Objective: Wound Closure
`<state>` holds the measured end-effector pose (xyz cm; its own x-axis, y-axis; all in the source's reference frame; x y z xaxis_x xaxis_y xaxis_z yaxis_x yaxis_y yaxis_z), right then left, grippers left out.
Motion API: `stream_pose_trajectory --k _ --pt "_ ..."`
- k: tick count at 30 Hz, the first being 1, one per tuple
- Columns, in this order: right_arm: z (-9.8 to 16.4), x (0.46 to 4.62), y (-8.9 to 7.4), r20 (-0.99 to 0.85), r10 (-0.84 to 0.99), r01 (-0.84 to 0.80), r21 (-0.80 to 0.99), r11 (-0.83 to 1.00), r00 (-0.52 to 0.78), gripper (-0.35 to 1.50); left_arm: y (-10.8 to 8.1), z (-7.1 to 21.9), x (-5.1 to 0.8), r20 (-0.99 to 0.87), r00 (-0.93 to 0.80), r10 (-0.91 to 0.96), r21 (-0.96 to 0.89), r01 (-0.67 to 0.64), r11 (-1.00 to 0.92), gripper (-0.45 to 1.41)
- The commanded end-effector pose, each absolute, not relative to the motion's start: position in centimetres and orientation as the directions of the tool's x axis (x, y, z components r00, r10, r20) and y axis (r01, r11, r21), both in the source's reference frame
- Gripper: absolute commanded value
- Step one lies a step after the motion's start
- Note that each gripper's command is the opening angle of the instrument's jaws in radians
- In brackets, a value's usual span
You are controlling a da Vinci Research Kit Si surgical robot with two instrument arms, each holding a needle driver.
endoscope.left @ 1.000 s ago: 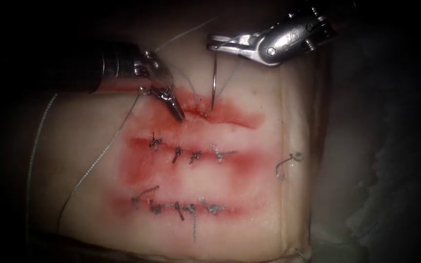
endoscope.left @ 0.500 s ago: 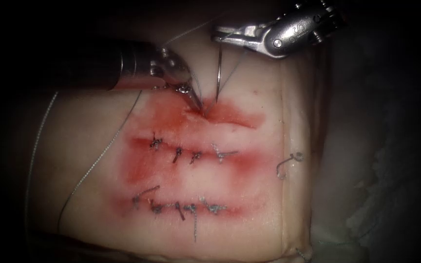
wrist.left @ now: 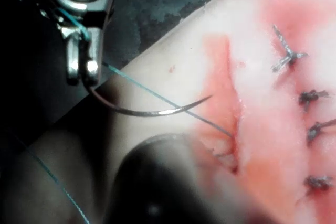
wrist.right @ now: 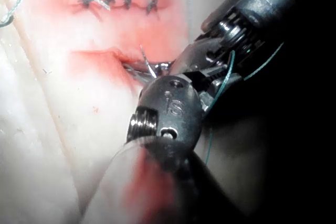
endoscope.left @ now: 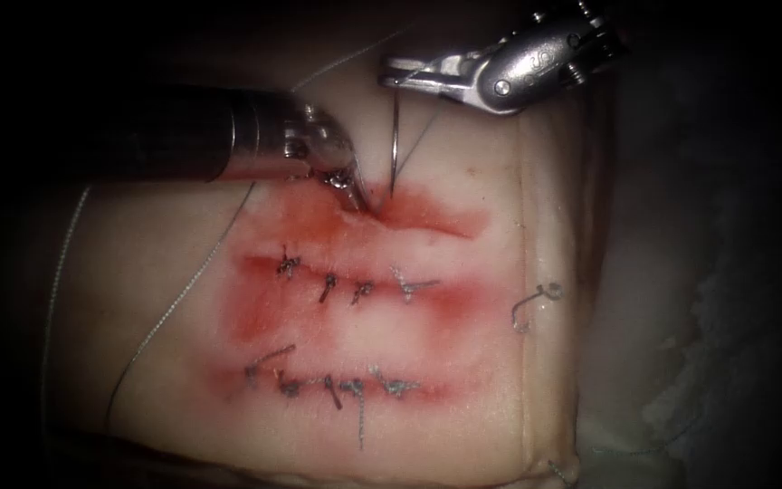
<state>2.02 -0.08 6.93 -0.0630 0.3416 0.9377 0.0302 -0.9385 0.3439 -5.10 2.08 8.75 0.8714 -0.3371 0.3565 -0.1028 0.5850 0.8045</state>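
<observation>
Endoscope view: the needle (endoscope.left: pixel 395 149) is seen almost edge-on, hanging down from the right tool (endoscope.left: pixel 400 77), whose jaws are closed on its blunt end where the thread (endoscope.left: pixel 423 140) is attached; its point reaches down to the upper edge of the open cut (endoscope.left: pixel 409 215) in the tissue (endoscope.left: pixel 500 362), and whether it has entered cannot be told from this view. The left wrist view shows what is hidden there: the full curve of the needle (wrist.left: pixel 152 109) is laid out, its point lies free just above the tissue (wrist.left: pixel 173 77) beside the cut (wrist.left: pixel 231 124), not buried, and the teal thread (wrist.left: pixel 152 92) runs from the right tool (wrist.left: pixel 84 74) down into the cut. The left tool (endoscope.left: pixel 355 195) is pressed against the left part of the cut, its tips at the wound edge just beside the needle point; its jaws appear closed or nearly so, and whether tissue is held between them cannot be told. In the right wrist view the right tool (wrist.right: pixel 152 72) and the left tool (wrist.right: pixel 168 66) meet at the cut (wrist.right: pixel 113 56). Below the open cut, two closed rows of knotted stitches (endoscope.left: pixel 355 288) lie in red fluid (endoscope.left: pixel 264 308). A loose thread end (endoscope.left: pixel 536 303) rests near the right border of the tissue, and long thread trails off to the left.
</observation>
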Motion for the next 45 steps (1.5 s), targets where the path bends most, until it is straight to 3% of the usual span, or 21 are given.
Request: stream_pose_trajectory --k 1,9,30,45 --pt "6.99 2.13 -0.12 0.933 0.349 0.016 0.352 -0.936 -0.093 -0.35 2.16 8.78 -5.13 0.337 0.872 -0.355 0.823 -0.090 0.561 -0.45" --pt "7.02 2.18 -0.16 0.917 0.371 0.032 0.379 -0.925 -0.143 -0.35 2.23 8.81 -5.02 0.209 0.895 -0.395 0.919 -0.043 0.391 -0.45" --pt "7.13 2.48 -0.34 0.842 0.468 0.096 0.506 -0.857 -0.267 -0.35 2.24 8.85 -5.02 0.204 0.910 -0.360 0.920 -0.052 0.388 -0.45" --pt "7.19 2.56 -0.50 0.836 0.487 0.078 0.519 -0.851 -0.251 -0.35 2.22 8.84 -4.97 0.200 0.910 -0.362 0.920 -0.047 0.389 -0.45"
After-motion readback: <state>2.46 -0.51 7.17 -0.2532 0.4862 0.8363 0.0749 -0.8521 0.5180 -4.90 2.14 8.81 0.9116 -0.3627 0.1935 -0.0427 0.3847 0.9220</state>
